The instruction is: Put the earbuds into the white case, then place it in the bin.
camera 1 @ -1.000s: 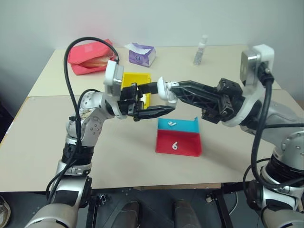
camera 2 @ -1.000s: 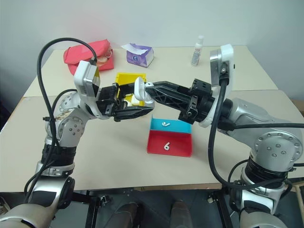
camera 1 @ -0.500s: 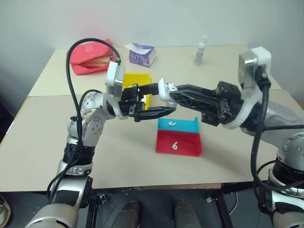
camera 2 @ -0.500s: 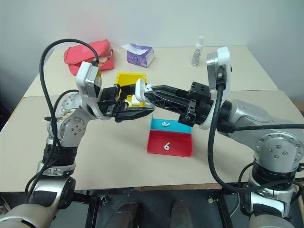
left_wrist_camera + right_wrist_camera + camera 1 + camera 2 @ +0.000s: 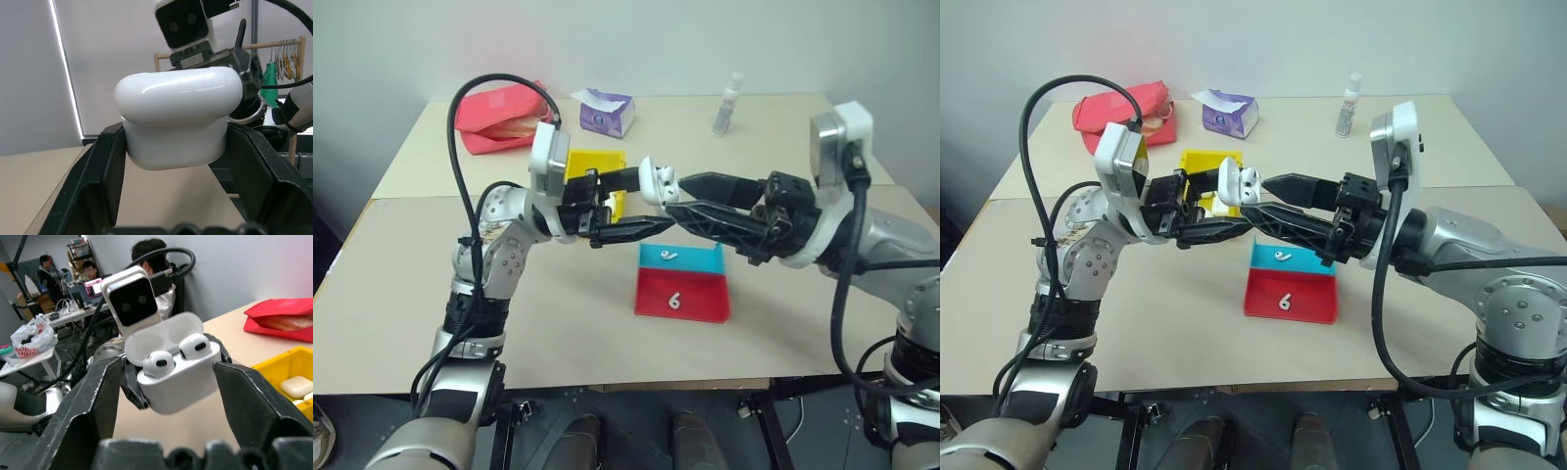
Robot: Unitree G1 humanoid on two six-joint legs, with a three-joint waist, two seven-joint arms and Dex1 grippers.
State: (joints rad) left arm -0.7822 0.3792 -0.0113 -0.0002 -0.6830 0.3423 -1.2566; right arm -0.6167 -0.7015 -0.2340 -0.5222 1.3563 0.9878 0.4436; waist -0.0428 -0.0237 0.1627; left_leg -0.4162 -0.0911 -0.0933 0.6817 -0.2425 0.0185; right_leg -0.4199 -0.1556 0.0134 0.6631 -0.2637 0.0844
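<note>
Surface: beige tabletop (image 5: 558, 323) against a plain pale wall; I note a red zip pouch (image 5: 499, 116), a purple tissue pack (image 5: 604, 111) and a small clear bottle (image 5: 727, 102) along the far edge.
Case: small glossy white plastic earbud case (image 5: 656, 183), lid flipped open, held in the air above the table between the two arms.
Earbuds: two tiny white earbuds (image 5: 176, 355) sit in the case's wells, seen from the right wrist; two more loose ones lie in the shallow red-and-blue tray (image 5: 680, 282) below.
Left gripper (image 5: 646, 203): fingers pinch the case body by its two sides.
Right gripper (image 5: 690, 196): fingers spread wide, one either side of the case, touching nothing that I can see.
Bin: bright yellow plastic bin (image 5: 1197, 171) sits on the table behind the left gripper, other white cases inside.
Key relation: case lies straight ahead of the right jaws, lid hinge on the far side from them; bin is much nearer the left arm, which already carries the case.
My read: lid needs closing before the drop.
</note>
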